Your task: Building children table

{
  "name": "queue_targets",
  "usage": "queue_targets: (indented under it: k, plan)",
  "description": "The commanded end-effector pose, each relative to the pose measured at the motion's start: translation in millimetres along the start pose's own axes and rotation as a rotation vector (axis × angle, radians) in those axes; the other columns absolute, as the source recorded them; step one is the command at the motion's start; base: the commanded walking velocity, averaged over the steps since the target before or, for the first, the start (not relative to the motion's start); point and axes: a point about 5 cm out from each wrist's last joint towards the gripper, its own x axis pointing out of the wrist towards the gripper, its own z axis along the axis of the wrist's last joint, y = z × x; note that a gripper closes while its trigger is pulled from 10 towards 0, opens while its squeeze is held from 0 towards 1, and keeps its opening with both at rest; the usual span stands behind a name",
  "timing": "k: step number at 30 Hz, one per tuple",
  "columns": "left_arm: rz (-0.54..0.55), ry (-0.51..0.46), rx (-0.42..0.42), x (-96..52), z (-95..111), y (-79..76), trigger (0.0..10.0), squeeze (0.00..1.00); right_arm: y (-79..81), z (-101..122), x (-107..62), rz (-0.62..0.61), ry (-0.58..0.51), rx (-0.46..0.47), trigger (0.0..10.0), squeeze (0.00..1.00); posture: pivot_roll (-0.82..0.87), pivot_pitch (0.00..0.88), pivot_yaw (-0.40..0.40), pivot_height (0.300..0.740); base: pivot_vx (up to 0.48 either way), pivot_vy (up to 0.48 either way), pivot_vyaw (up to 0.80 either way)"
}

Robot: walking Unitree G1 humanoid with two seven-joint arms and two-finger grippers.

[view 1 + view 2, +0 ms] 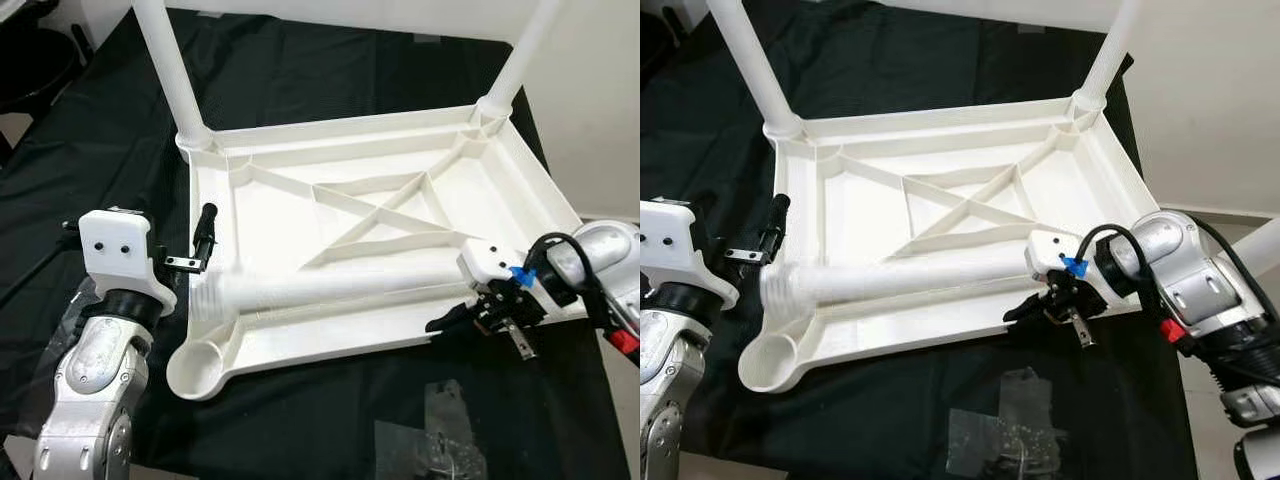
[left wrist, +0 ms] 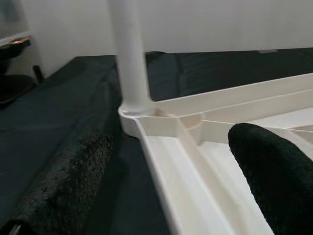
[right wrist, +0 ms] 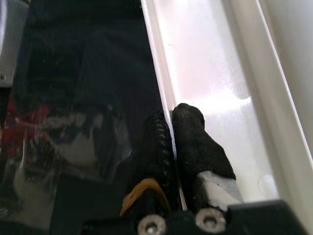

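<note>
The white plastic table top [image 1: 400, 215] lies upside down on a black cloth. Two white legs stand in its far corners, one at the left [image 1: 170, 60] and one at the right [image 1: 520, 60]. A loose leg [image 1: 330, 285] lies across the near part, threaded end to the left. The near-left corner socket [image 1: 195, 365] is empty. My left gripper [image 1: 200, 245] is open, its fingers [image 2: 63, 181] straddling the table's left rim. My right gripper [image 1: 455, 318] is shut on the thin near rim [image 3: 156, 58] at the right end.
The black cloth [image 1: 300, 60] covers the work surface. A clear plastic bag [image 1: 440, 440] with small parts lies on it near the front. A white wall [image 1: 600, 100] rises at the right, and a dark round object [image 1: 35, 55] sits at the far left.
</note>
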Motion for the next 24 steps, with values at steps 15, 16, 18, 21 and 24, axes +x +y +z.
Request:
queue_targets:
  k: [15,16,18,21,24]
  plan:
    - [-0.036,0.026,-0.032,-3.2,-4,-7.5,10.0,0.00,22.1,-37,-17.1,-0.029,0.285,0.146,0.0,0.00,0.02,0.203,-0.044,0.740,0.000,0.000,0.00]
    - [-0.038,0.028,-0.033,-3.3,-5,-7.9,10.0,0.00,20.0,-35,-15.9,-0.053,0.269,0.129,10.0,0.00,0.02,0.203,-0.044,0.740,0.000,0.000,0.00]
    - [-0.040,0.030,-0.034,-3.4,-5,-8.5,10.0,0.00,17.2,-30,-14.7,-0.081,0.231,0.121,10.0,0.00,0.02,0.203,-0.044,0.740,0.000,0.000,0.00]
    - [-0.043,0.036,-0.035,-3.1,-7,-9.2,10.0,0.00,14.6,-15,-13.2,-0.090,0.097,0.108,10.0,1.00,0.02,0.200,-0.040,0.740,0.000,0.000,0.00]
    - [-0.046,0.047,-0.034,-2.7,-9,-10.0,10.0,0.00,11.8,17,-14.4,-0.088,-0.180,0.066,10.0,1.00,0.02,0.200,-0.040,0.740,0.000,0.000,0.00]
